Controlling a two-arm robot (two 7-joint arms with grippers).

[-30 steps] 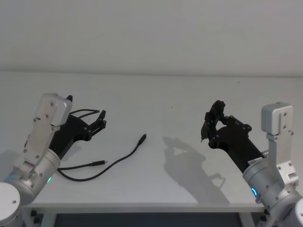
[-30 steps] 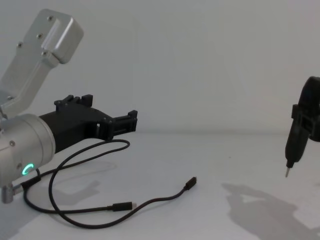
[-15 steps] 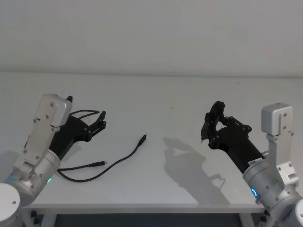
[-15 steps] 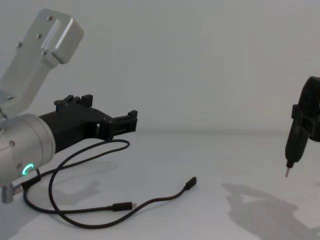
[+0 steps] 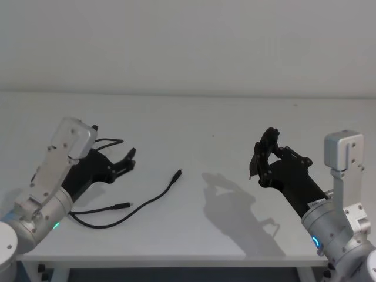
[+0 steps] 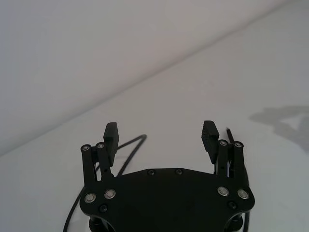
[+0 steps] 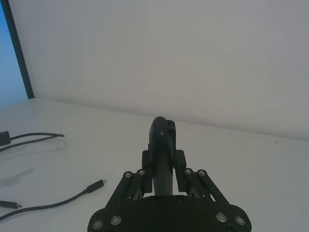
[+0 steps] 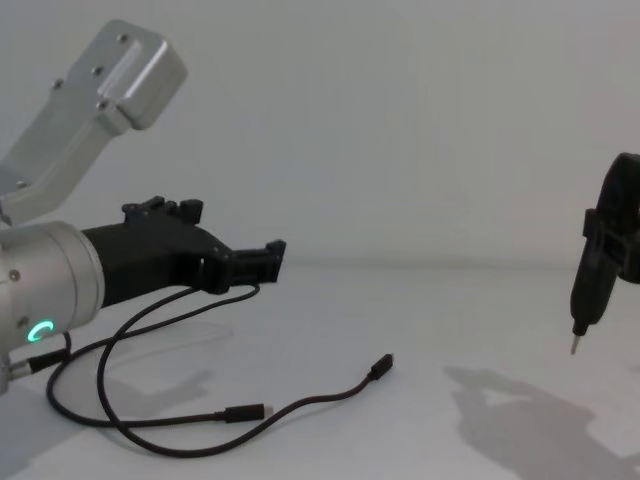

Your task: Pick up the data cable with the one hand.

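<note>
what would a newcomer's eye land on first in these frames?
The black data cable sprawls in loose loops on the white table, left of centre. The open left gripper hovers over its far loop. On the right, the right gripper is raised off the table, shut on a slim black tool with a metal tip.

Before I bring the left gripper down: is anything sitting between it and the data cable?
Nothing visible stands in the way. The left gripper hovers open over the data cable, which lies uncovered on the table. The right gripper, shut on a slim black tool, hangs far to the right, out of the way.
</note>
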